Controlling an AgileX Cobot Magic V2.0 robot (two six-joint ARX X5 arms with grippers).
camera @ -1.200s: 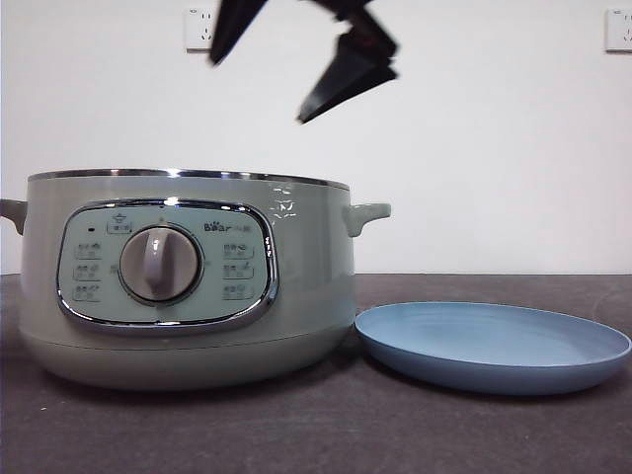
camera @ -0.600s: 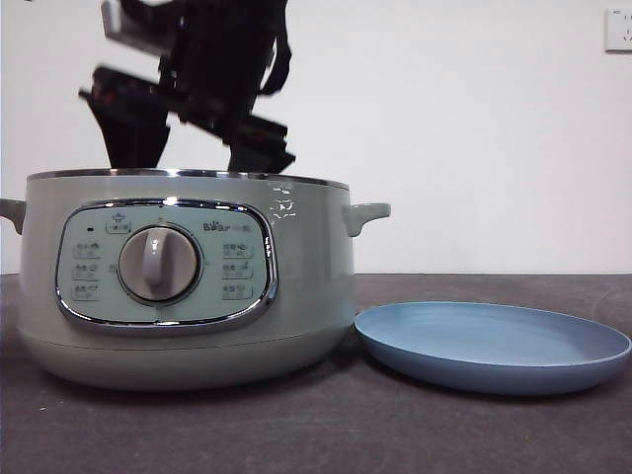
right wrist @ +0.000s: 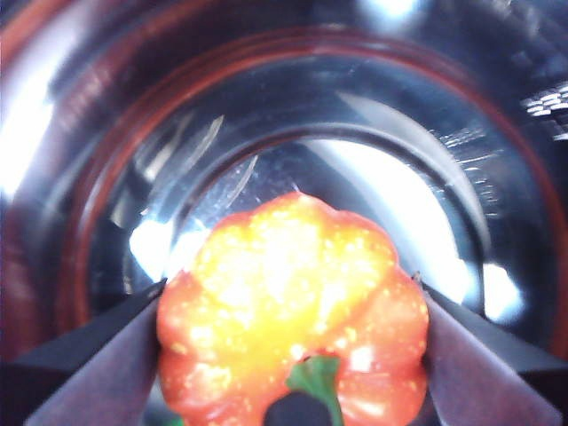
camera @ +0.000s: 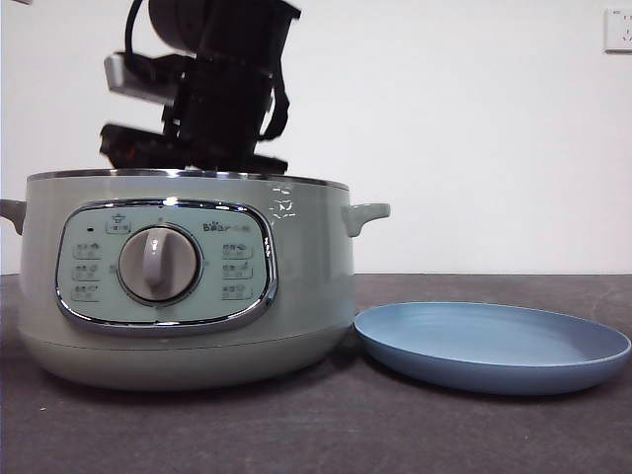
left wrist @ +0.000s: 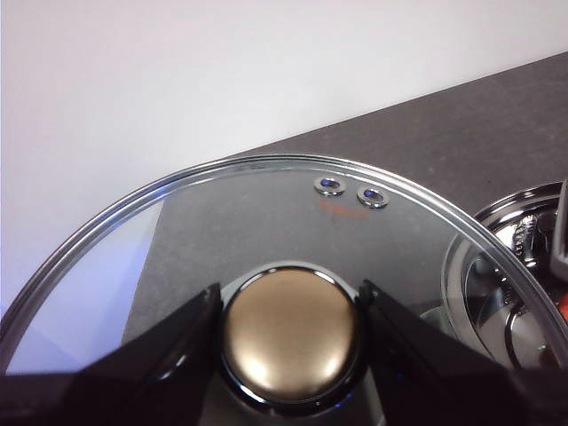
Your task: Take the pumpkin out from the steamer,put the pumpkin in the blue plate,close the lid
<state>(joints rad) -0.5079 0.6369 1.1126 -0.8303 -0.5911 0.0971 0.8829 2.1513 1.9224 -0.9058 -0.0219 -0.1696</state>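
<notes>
Pumpkin (right wrist: 293, 333), orange-red, ribbed, green-stemmed, sits clamped in the right gripper (right wrist: 293, 355) inside the steamer (camera: 188, 281).

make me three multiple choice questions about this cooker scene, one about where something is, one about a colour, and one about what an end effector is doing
1. Where is the pumpkin?
A. On the blue plate
B. Inside the steamer
C. On the table beside the steamer

2. What colour is the plate?
A. Light blue
B. White
C. Red

3. What is the left end effector doing?
A. Hanging open over the plate
B. Gripping the pumpkin
C. Gripping the lid's knob

Answers:
1 B: the right wrist view shows it against the shiny inner wall of the steamer, between the right end effector jaws.
2 A: the front view shows it.
3 C: its jaws sit against both sides of the knob of the lid.
</notes>
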